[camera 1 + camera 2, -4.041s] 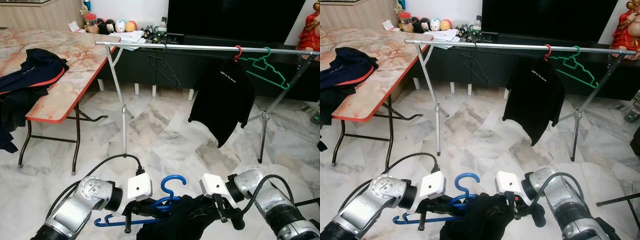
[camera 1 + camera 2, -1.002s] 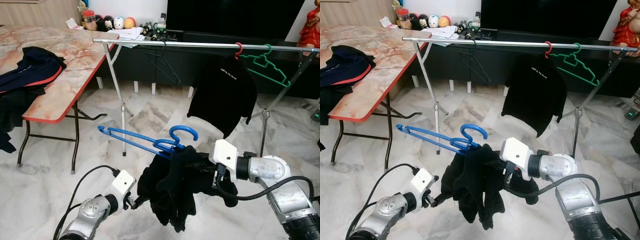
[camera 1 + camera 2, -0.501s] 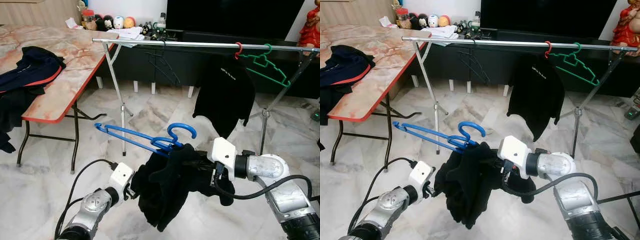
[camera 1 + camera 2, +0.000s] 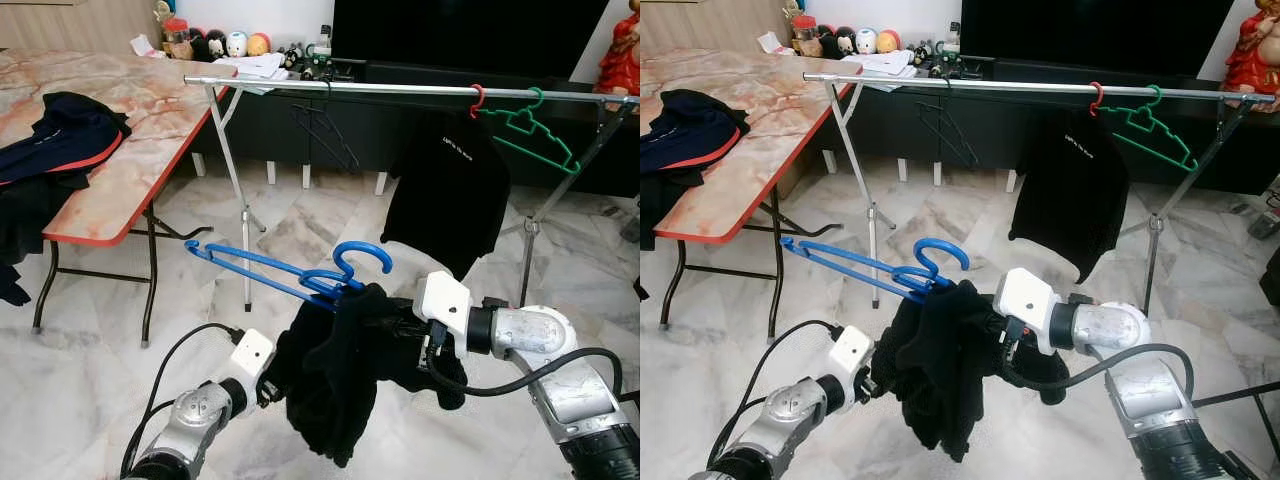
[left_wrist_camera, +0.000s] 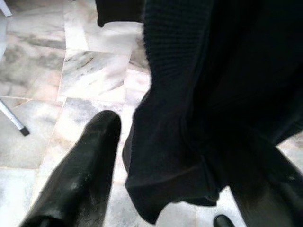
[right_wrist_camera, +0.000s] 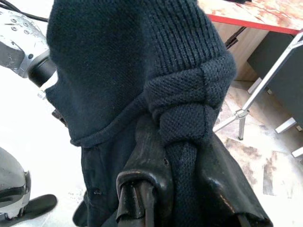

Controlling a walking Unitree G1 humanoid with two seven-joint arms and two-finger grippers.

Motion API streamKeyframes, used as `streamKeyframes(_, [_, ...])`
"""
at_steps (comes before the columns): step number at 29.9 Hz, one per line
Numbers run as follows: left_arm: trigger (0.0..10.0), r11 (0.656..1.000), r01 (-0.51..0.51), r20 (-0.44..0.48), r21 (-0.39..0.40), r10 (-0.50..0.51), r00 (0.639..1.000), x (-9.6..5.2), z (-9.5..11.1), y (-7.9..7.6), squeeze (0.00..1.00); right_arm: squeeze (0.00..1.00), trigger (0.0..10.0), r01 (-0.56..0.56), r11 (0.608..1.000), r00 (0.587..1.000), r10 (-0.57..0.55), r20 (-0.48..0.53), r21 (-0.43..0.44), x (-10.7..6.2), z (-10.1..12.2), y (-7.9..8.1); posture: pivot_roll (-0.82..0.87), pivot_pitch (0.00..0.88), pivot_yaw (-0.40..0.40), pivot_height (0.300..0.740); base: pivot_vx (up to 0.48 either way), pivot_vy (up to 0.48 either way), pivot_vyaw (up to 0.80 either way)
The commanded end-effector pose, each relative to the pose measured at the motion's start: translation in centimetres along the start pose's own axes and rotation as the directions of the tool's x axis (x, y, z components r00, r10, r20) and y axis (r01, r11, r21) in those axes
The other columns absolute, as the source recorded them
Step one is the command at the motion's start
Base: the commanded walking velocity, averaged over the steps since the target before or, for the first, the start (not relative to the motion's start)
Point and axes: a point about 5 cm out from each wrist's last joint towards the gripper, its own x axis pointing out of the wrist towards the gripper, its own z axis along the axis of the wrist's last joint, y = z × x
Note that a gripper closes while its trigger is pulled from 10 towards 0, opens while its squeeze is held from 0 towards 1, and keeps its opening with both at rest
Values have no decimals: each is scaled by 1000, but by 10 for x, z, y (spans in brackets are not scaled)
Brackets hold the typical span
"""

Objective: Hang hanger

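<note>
Blue hanger carries a dark garment; clothes rail behind

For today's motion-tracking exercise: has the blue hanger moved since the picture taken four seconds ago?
Yes. The blue hanger has risen, carried with the black garment by the right pincer. It was low at the frame's bottom; now its hook is closer to the clothes rail.

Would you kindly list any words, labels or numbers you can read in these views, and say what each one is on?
Small white print on the chest of the black T-shirt hanging on the clothes rail: too small and blurred to read.
Items on the low cabinet behind the rail: no legible labels.
Dark garment on the blue hanger: no text visible.
</note>
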Motion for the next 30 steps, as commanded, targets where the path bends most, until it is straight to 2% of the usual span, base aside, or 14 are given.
streamKeyframes(1, [0,1000,4,-16,-22,-5,1000,-1,-5,0,0,0,0,21,999,999,-20,45,-30,0,11,-6,-13,108,-28,740,0,0,0])
streamKeyframes(12, [0,998,45,3,-54,-45,999,1,-3,-4,0,0,0,32,999,998,-30,46,-26,-2,11,-7,-22,88,-28,740,0,0,0])
streamKeyframes(30, [0,996,32,0,-85,-32,999,2,-5,-4,0,0,0,32,999,998,-31,52,-21,1,10,-6,-15,83,-25,740,0,0,0])
